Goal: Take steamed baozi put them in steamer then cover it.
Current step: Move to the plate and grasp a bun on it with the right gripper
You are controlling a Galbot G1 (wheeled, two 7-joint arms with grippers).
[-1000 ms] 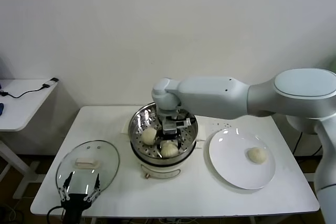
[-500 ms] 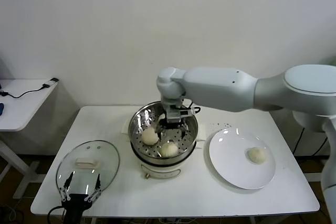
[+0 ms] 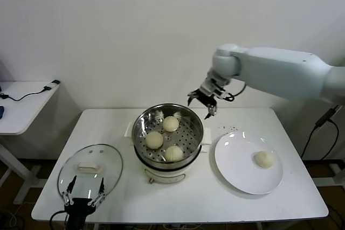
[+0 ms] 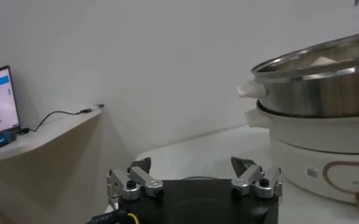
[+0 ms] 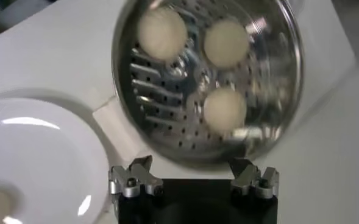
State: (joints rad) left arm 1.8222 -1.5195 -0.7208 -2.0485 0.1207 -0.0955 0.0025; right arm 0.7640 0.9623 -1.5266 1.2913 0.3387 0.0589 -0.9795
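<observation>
The steel steamer (image 3: 141, 127) stands mid-table on its cream base and holds three baozi (image 3: 171, 124) (image 3: 154, 140) (image 3: 173, 153). They also show in the right wrist view (image 5: 225, 41). A fourth baozi (image 3: 263, 159) lies on the white plate (image 3: 237, 171). My right gripper (image 3: 202, 103) is open and empty, raised above the table just behind the steamer's right rim. The glass cover (image 3: 108, 168) with its cream handle lies flat at the table's front left. My left gripper (image 3: 82, 195) is open and empty, low at the front edge beside the cover.
A small side table (image 3: 21, 106) with a cable stands to the left. The steamer's side (image 4: 325, 103) shows in the left wrist view. The white wall is close behind the table.
My right gripper let go of a baozi in the steamer's back, rose out of the pot and swung up and right. The steamer now holds three buns. The left arm has not moved.
</observation>
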